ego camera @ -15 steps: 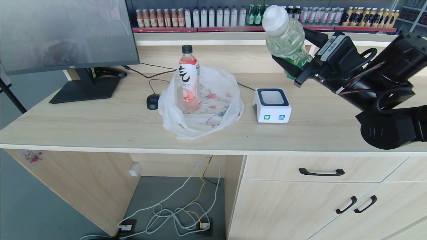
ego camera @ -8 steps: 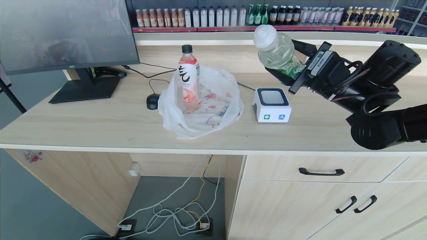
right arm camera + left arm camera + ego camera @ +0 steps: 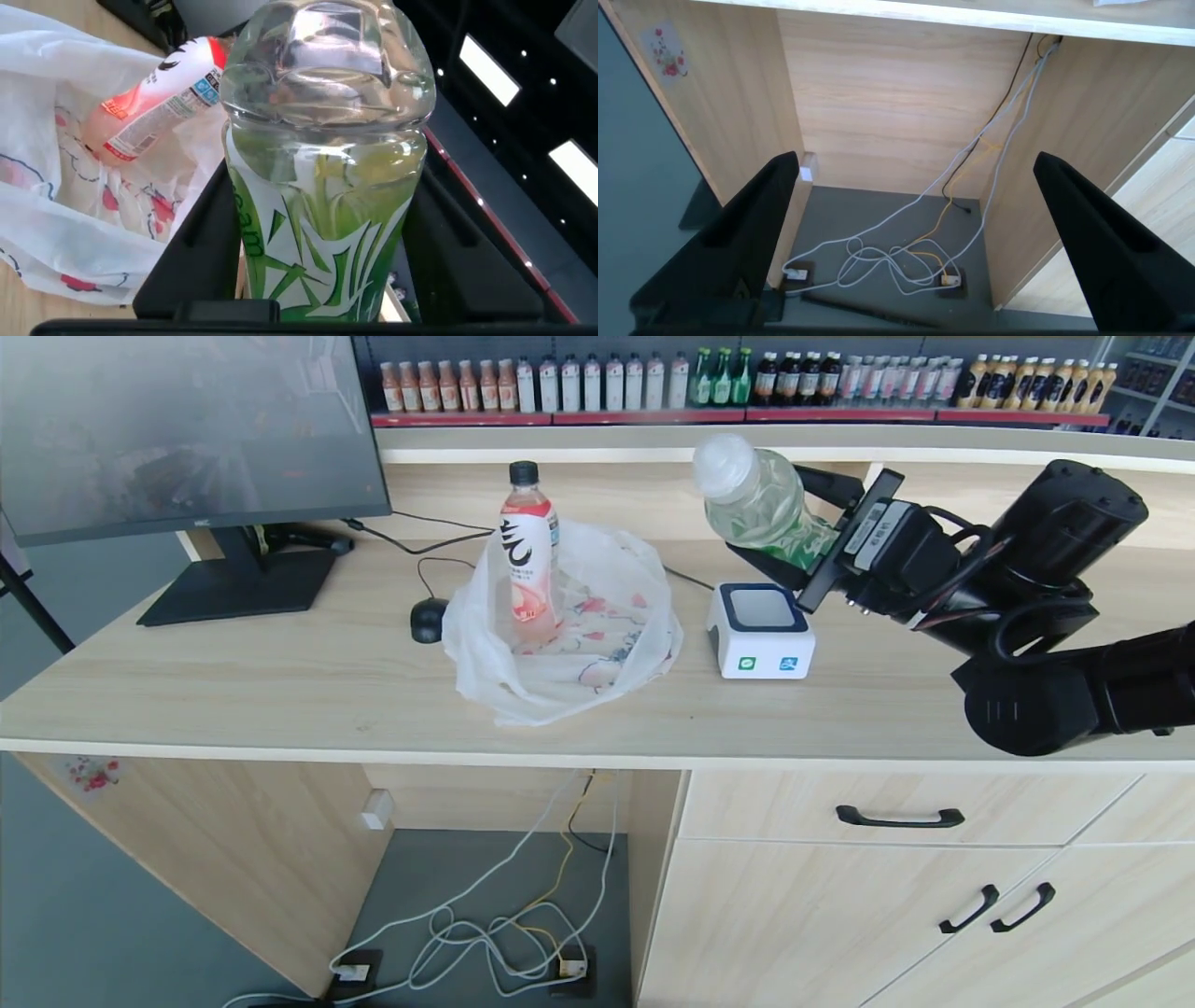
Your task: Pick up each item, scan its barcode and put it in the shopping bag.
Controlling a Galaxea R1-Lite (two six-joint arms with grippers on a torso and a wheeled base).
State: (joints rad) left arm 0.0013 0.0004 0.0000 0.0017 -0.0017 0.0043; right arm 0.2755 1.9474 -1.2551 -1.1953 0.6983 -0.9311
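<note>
My right gripper (image 3: 789, 539) is shut on a clear bottle with a green label (image 3: 761, 504), tilted with its white cap toward the left, held just above the back of the white barcode scanner (image 3: 759, 631). The right wrist view shows the same clear bottle (image 3: 322, 168) between the dark fingers (image 3: 192, 252). A pink bottle (image 3: 527, 555) stands upright inside the white shopping bag (image 3: 569, 653), left of the scanner; the pink bottle (image 3: 159, 98) and the shopping bag (image 3: 65, 215) lie to the left of the held bottle. My left gripper (image 3: 910, 243) is open in front of the counter, facing the floor cables.
A monitor (image 3: 177, 439) stands at the counter's back left, with a black mouse (image 3: 428, 620) beside the bag. Shelves of bottles (image 3: 747, 378) line the wall behind. Drawers with black handles (image 3: 900, 819) sit under the counter on the right.
My right arm has carried the clear bottle down and to the left, from high at the right to just above the scanner. The bottle has tipped further leftward.
</note>
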